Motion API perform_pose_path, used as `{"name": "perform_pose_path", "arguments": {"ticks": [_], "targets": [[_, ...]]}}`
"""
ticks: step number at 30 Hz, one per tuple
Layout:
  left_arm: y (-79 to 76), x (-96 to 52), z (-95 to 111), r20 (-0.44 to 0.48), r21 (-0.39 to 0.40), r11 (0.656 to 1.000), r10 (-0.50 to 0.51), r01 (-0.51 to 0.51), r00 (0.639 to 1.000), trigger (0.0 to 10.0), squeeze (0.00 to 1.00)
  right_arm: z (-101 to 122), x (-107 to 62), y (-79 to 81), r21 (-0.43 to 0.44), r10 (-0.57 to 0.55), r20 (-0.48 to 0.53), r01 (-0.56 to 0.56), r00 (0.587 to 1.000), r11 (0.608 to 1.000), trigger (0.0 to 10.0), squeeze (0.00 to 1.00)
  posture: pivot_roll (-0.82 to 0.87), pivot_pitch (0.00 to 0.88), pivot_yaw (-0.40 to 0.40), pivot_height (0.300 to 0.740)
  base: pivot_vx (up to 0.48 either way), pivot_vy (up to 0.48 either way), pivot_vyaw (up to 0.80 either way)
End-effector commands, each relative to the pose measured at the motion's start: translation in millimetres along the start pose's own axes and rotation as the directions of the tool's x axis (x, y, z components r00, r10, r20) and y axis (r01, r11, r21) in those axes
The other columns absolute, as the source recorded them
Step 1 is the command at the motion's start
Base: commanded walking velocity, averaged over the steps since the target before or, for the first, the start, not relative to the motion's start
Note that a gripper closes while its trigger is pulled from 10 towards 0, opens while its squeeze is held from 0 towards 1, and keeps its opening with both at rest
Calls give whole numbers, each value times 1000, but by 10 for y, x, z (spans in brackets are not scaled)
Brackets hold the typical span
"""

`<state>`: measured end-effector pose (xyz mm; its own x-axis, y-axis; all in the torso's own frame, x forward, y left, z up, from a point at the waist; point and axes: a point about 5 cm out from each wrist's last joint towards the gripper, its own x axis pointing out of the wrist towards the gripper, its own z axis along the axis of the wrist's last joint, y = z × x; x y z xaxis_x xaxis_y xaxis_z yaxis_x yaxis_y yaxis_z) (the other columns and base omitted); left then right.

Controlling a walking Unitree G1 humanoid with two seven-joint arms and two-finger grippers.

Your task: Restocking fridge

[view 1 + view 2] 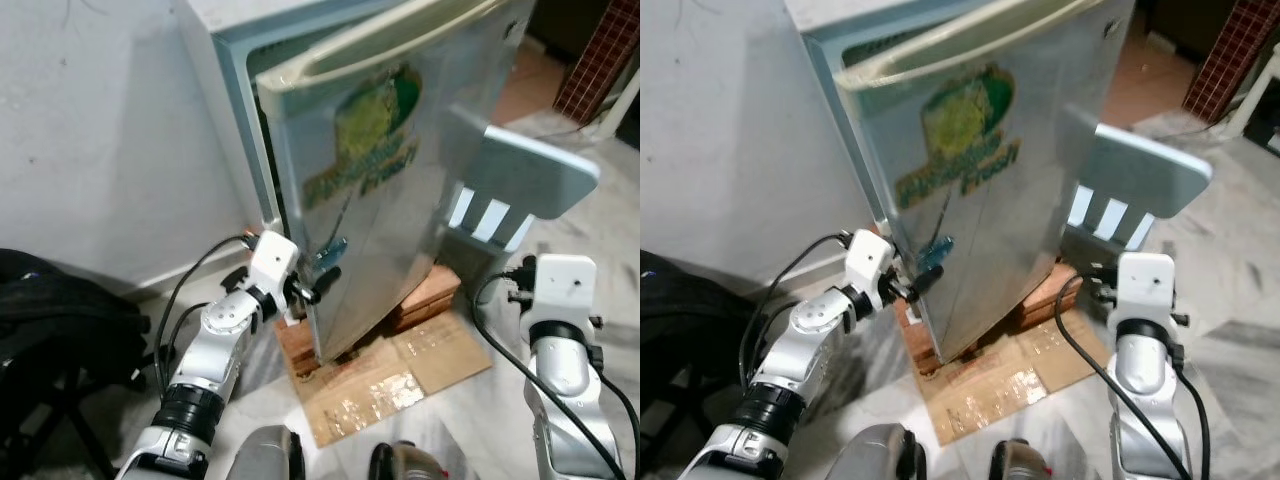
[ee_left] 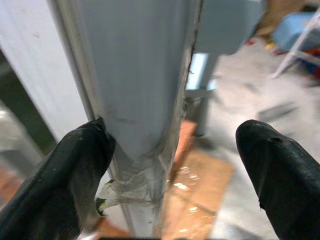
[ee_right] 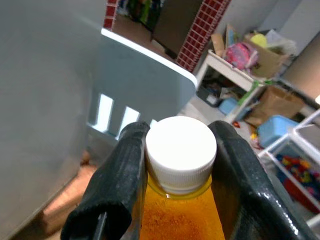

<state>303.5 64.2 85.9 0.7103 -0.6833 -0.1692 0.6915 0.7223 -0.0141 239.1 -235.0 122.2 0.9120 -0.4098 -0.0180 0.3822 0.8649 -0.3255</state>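
Standing at 12 o'clock, one silver fridge (image 1: 400, 170) has its door (image 1: 970, 190) slightly ajar, a green and yellow sticker (image 1: 370, 130) on the front. The left gripper (image 1: 322, 282) is at the door's lower edge, fingers spread wide: one black finger (image 2: 65, 175) touches the door's inner side by the seal, the other stands well clear on the outer side, nothing clasped. The right gripper (image 3: 180, 165) is clenched on one bottle (image 3: 182, 200) with a white cap (image 3: 181, 147) and orange contents, one finger on each side of the neck; that arm (image 1: 565, 340) is low at 4 o'clock, apart from the fridge.

One pale blue chair (image 1: 520, 180) stands just beside the fridge at 2 o'clock. The fridge rests on wooden blocks (image 1: 430, 295), with one sheet of cardboard (image 1: 400, 380) on the pale marble floor (image 1: 470, 420). A white wall (image 1: 110, 130) is at 10 o'clock, a black bag (image 1: 50, 320) at 8 o'clock. Brick pillars (image 3: 200, 30) and cluttered shelves (image 3: 250, 60) show in the right wrist view.
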Motion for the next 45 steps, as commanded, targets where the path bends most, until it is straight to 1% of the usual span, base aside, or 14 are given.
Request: {"name": "perform_pose_path", "arguments": {"ticks": [1,14,20,25,28,30,31,32,34,36,37,42,43,45], "targets": [[-173,114,164,42,54,993,-108,106,993,10000,0,101,-11,29,12,5,47,-6,999,1000,10000,0,-106,119,51,740,0,-345,0],[-272,141,202,55,70,988,-139,135,989,10000,0,110,-2,-21,-10,-23,52,24,998,1000,10000,0,-114,120,53,740,0,-301,-268],[-431,240,283,78,64,978,-205,200,976,10000,0,107,-6,-22,-16,-25,51,26,998,1000,10000,0,-114,121,54,740,0,0,0],[-654,378,369,73,160,944,-303,289,950,10000,0,105,-15,-16,-18,-31,51,32,998,999,10000,0,-124,119,59,740,0,0,0],[-660,388,406,98,151,949,-292,275,952,10000,0,107,-23,-15,-18,-35,51,36,998,999,10000,0,-126,120,62,740,0,0,0],[-610,370,437,133,140,963,-249,231,959,10000,0,103,-28,-20,-18,-37,50,38,998,999,10000,0,-127,121,64,740,0,0,0],[-507,321,457,175,129,980,-174,152,969,10000,0,93,-29,-22,-18,-37,47,38,998,999,10000,0,-127,121,64,740,0,0,0],[-507,321,457,175,129,980,-174,152,969,10000,0,93,-29,-22,-18,-37,47,38,998,999,10000,0,-127,121,64,740,0,0,0],[-279,179,438,225,104,995,-17,-7,974,10000,0,86,-30,-9,-16,-32,44,33,998,999,10000,0,-113,126,62,740,0,0,0],[-226,132,426,234,102,994,22,-47,972,10000,0,85,-29,-3,-16,-30,44,31,999,999,10000,0,-111,126,61,740,0,0,0],[-127,31,404,250,84,988,104,-129,963,10000,0,89,-20,18,-13,-21,45,22,999,1000,10000,0,-105,126,58,740,0,0,0],[97,-237,344,263,2,950,301,-313,917,10000,0,116,8,72,-3,4,55,-4,998,1000,10000,0,-95,127,49,740,0,0,0],[134,-299,326,260,-8,936,341,-351,903,10000,0,121,14,82,-3,10,57,-10,998,1000,10000,0,-93,128,47,740,0,0,0],[240,-445,238,239,-42,886,458,-462,856,10000,0,132,28,104,2,21,60,-22,998,1000,10000,0,-88,128,45,740,0,0,0]]}}
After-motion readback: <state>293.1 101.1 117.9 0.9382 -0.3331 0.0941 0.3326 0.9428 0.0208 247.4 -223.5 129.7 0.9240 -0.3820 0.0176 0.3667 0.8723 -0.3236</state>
